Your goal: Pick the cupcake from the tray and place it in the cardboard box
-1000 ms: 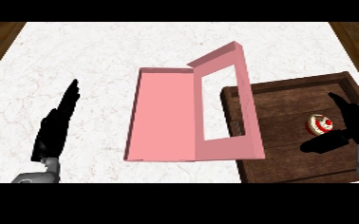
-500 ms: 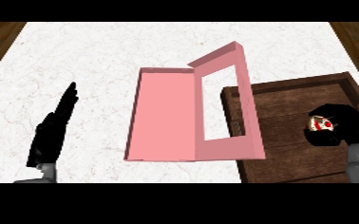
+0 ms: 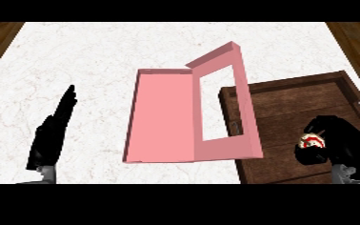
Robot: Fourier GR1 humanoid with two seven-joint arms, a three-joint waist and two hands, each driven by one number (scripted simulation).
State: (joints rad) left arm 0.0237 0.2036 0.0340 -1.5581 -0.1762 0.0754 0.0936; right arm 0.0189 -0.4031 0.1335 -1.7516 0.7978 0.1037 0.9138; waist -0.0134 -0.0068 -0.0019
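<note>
Right robot hand (image 3: 329, 143) curled round cupcake (image 3: 310, 141) on wooden tray (image 3: 281, 109).

Cupcake sits inside the curled fingers, its red-and-white top showing at their left side, apparently not yet lifted. Pink cardboard box (image 3: 162, 119) lies open to the left of this hand, windowed lid (image 3: 224, 107) upright between them. Advice: lift straight up, clear the lid's top edge, then lower into the box. Left robot hand (image 3: 51, 133) is held open, fingers straight, to the left of the box.
</note>
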